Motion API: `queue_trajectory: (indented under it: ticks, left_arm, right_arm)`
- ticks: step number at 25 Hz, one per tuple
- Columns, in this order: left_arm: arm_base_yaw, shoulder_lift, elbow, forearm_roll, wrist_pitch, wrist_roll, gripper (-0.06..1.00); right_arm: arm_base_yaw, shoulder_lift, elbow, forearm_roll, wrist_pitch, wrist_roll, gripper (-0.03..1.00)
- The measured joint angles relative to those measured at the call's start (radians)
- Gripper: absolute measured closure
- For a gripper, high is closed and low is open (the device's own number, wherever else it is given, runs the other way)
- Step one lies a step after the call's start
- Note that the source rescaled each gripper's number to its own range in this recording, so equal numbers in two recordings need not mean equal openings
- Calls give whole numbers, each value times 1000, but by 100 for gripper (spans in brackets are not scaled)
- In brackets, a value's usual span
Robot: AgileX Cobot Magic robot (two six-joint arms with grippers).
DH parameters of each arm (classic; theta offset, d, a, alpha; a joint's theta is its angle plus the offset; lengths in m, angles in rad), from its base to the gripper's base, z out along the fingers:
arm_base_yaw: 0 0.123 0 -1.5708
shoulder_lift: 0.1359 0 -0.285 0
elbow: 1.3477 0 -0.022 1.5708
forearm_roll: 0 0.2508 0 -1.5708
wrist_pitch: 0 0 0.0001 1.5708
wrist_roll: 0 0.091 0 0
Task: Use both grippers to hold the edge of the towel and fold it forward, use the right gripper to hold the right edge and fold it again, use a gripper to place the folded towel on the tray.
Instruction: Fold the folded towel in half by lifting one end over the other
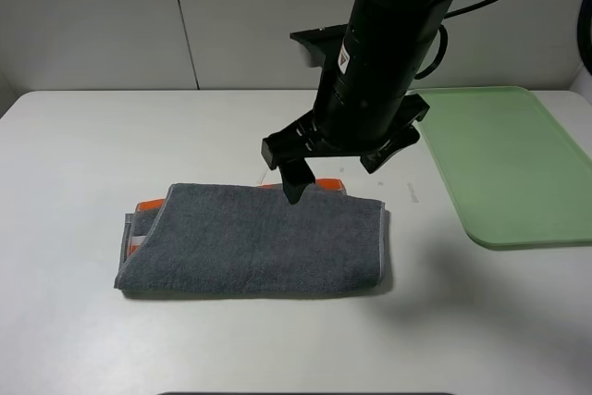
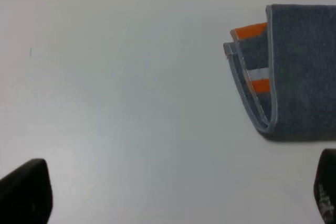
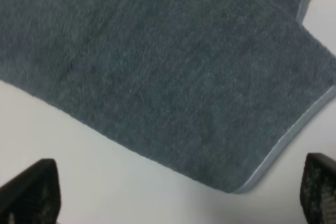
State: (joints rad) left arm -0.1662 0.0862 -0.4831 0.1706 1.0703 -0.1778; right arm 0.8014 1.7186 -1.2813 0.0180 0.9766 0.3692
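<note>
Currently: gray towel [image 1: 254, 240] lies folded flat on the white table [image 1: 74, 154], with orange showing at its left end and far edge. Left gripper [image 2: 176, 192] hangs over bare table off the towel's left end, fingers wide apart, empty. Right gripper [image 1: 338, 173] is over the towel's far edge, fingers spread, gripping nothing. Green tray [image 1: 518, 164] sits beyond the towel's right end, apart from it.
</note>
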Motion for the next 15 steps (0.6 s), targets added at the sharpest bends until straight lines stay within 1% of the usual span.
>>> queue_trajectory:
  ticks: [4,7,9,12,15]
  left_arm:
    - [0,0,0,0,0,0,-6]
    - [0,0,0,0,0,0,-6]
    - [0,0,0,0,0,0,-6]
    - [0,0,0,0,0,0,-6]
    - [0,0,0,0,0,0,-6]
  right_arm:
    - [0,0,0,0,8,64,-3]
    - [0,0,0,0,37,80,-3]
    - [0,0,1,-18,49,83,-3]
    - [-1,0,2,-72,53,93,-3]
    - [-24,0,8,-96,45,95,-3]
